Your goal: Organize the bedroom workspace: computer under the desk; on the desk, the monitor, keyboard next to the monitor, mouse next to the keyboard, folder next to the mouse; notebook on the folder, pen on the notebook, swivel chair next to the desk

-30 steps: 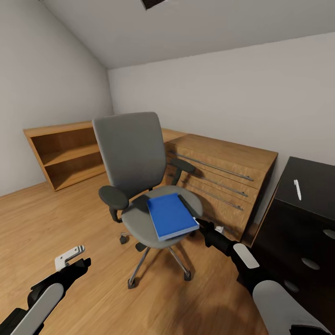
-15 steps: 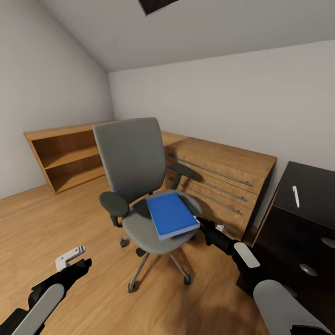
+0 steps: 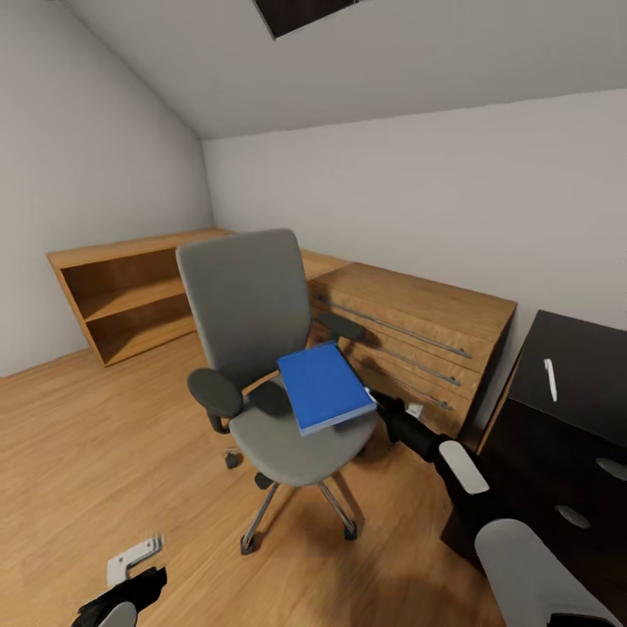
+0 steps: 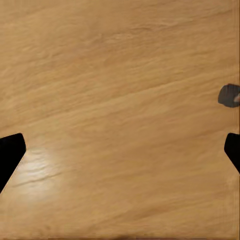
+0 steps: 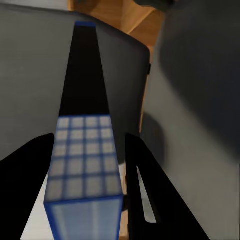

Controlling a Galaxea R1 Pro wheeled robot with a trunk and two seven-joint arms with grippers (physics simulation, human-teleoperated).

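The left pincer [image 3: 132,557] sat low at the near left of the head view, over bare wooden floor [image 3: 104,453]. In the left wrist view its two dark fingertips [image 4: 10,155] stood at opposite edges with floor between them, so the pincer was spread and held nothing.

Against the left wall stood an open wooden bookshelf [image 3: 131,292]. To its right, mid-room, stood the grey swivel chair [image 3: 252,331], backrest toward the far wall, armrests on both sides, castor base on the floor.

The blue folder [image 3: 322,387] appeared raised above the chair's seat and tilted, its far edge higher; a shadow lay on the seat under it. Its near right corner met the right pincer [image 3: 376,402]. In the right wrist view the folder [image 5: 86,165] ran edge-on between the two dark fingers [image 5: 25,175], which stood close against either face of it: the pincer was pinching the folder.

Behind the chair, a wooden chest of drawers [image 3: 418,335] stood against the far wall. At the far right was a black cabinet [image 3: 566,435], with a white pen [image 3: 549,379] lying on its top, well apart from the folder.
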